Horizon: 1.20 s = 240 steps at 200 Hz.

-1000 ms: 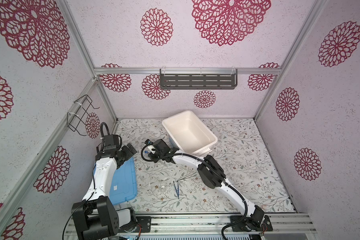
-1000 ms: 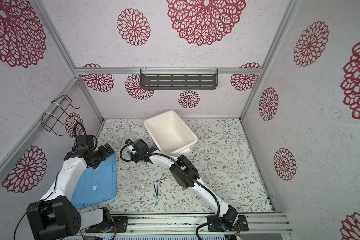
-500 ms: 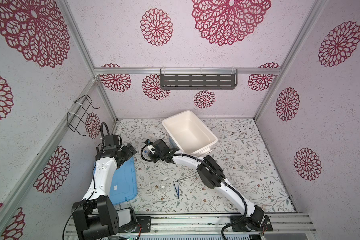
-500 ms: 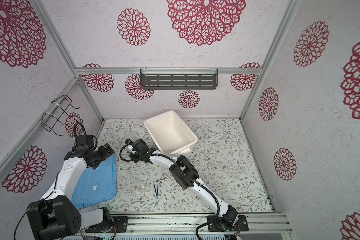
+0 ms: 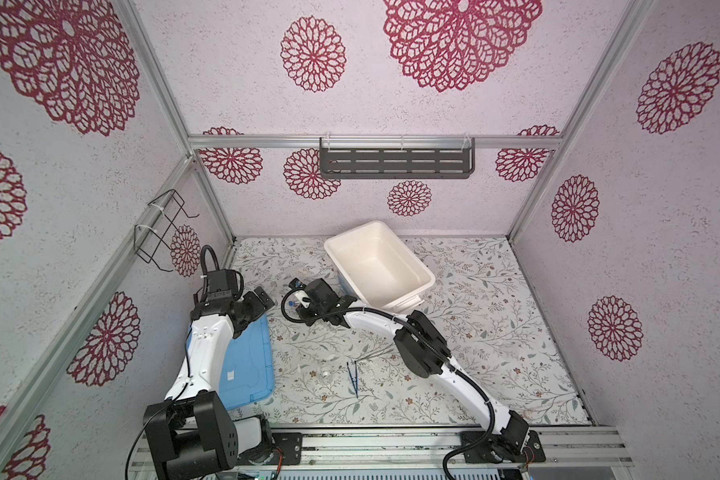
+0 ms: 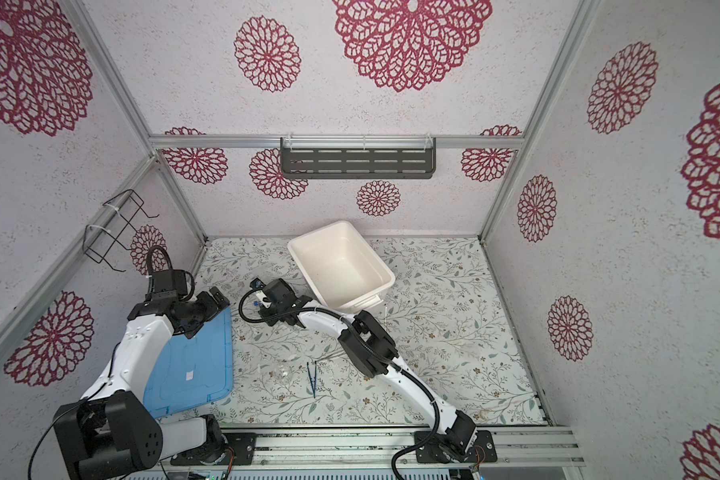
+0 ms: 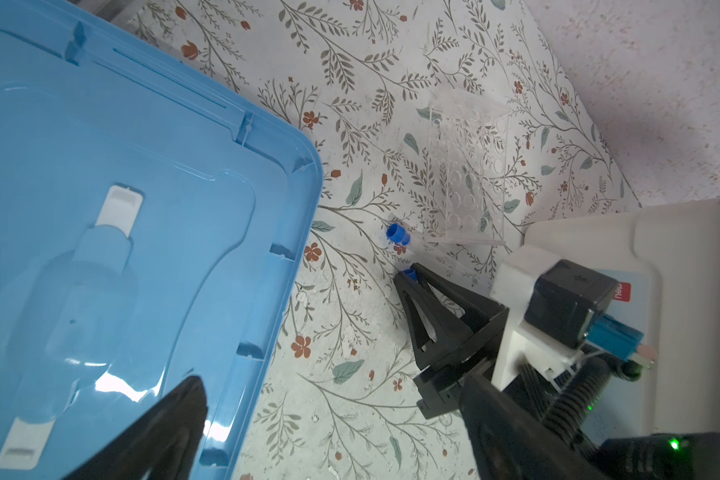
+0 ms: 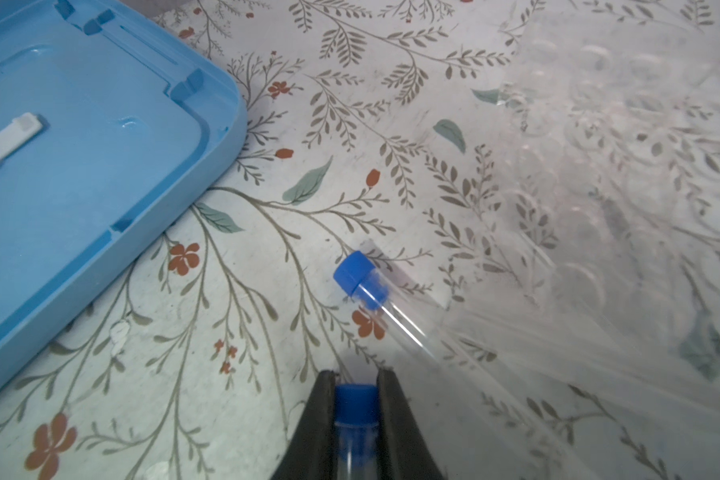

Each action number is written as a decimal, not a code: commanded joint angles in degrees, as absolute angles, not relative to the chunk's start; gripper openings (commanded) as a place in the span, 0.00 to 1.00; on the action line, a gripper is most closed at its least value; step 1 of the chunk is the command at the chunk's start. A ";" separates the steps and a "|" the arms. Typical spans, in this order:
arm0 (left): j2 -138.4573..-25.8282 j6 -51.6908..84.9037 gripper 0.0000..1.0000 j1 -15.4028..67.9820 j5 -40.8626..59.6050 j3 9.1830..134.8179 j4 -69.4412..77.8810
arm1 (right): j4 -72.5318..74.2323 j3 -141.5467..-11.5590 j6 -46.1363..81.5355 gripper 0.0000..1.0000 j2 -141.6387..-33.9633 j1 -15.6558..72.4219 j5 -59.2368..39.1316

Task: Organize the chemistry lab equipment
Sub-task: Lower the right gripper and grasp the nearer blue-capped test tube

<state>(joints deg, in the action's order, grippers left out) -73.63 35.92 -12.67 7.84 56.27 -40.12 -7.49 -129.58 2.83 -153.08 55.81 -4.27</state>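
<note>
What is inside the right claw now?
A clear tube with a blue cap sits between the black jaws of the right claw, which touch its cap on both sides. The rest of the tube runs back under the claw, so its other end is covered.

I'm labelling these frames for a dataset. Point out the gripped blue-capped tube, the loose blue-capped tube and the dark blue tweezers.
gripped tube (image 8: 356, 402): right wrist view, on its blue cap.
loose tube (image 8: 352, 269): right wrist view, on its blue cap.
dark blue tweezers (image 5: 352, 379): in a top view, midway along them.
</note>
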 commanded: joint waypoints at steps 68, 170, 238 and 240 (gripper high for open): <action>-71.91 38.14 0.99 -14.39 15.60 55.59 -39.94 | -7.90 -123.48 7.19 0.17 -142.65 55.99 -2.81; -70.56 43.42 0.99 -16.57 32.20 48.49 -29.77 | -2.12 -114.78 14.89 0.18 -135.17 54.12 -1.83; -70.07 42.54 0.99 -18.17 30.18 47.65 -31.45 | -11.10 -111.05 6.86 0.19 -134.58 55.19 -2.38; -70.05 42.63 0.99 -18.23 30.11 47.64 -31.46 | -11.19 -110.73 6.72 0.19 -134.50 55.28 -2.48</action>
